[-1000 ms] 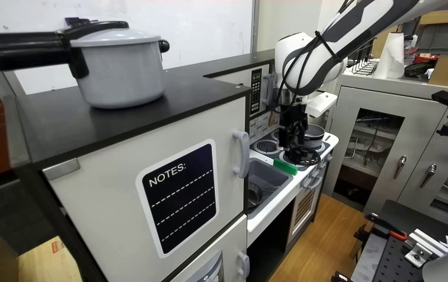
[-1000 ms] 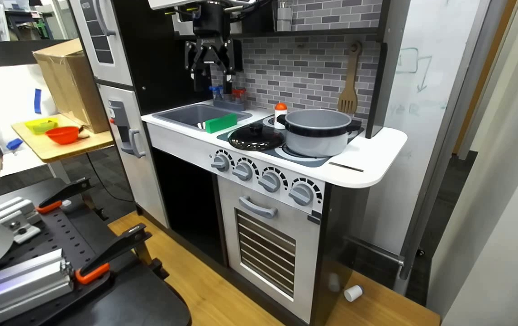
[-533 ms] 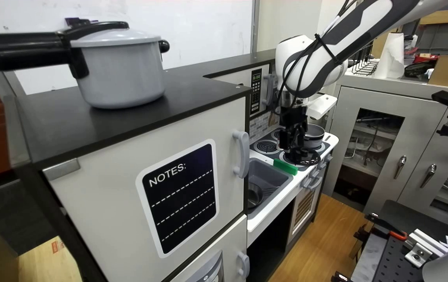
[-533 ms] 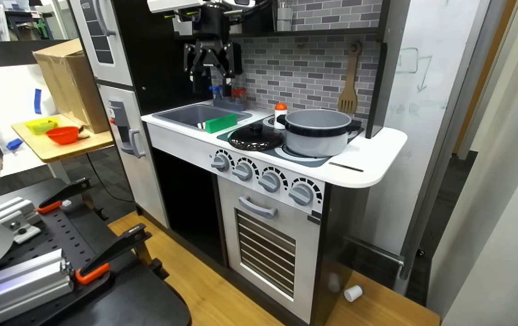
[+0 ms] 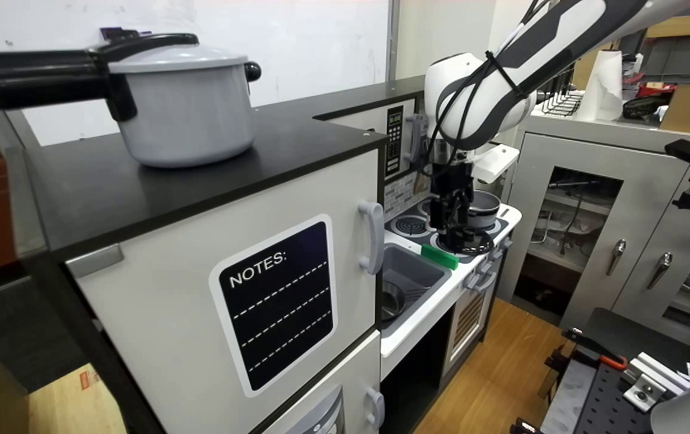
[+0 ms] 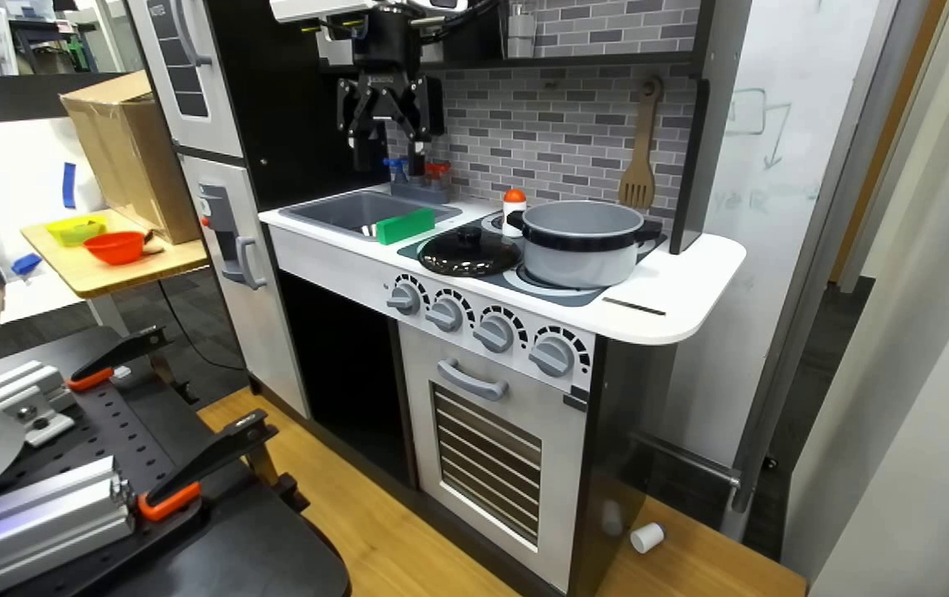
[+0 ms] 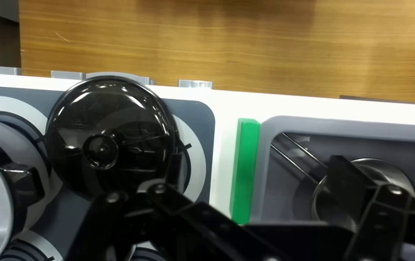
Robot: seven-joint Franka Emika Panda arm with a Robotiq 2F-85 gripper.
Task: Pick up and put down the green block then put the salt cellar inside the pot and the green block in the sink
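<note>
A bright green block [image 7: 245, 170] lies lengthwise on the white counter strip, alongside the rim of the grey sink [image 7: 323, 125]. Both exterior views show the green block [image 5: 439, 257] [image 6: 405, 225] resting there too. The salt cellar [image 6: 515, 209], white with an orange cap, stands upright on the stove behind the lid, right beside the pot [image 6: 580, 265], which is grey with a black band. In the wrist view I cannot make out the salt cellar. My gripper [image 6: 394, 157] hangs well above the counter, fingers apart. From the wrist, the block appears below the gap, nothing held.
A black lid [image 6: 467, 253] covers a front burner next to the pot. A small dark pan [image 7: 395, 177] with a wire handle lies in the sink. Bottles in a caddy [image 6: 420, 192] line the back edge. A shelf [image 6: 565, 60] juts out above; a large grey pot [image 5: 188, 108] tops the cabinet.
Early in this second my gripper turned and shifted very slightly; since then it has stayed almost still. Block, salt cellar and pot have not moved.
</note>
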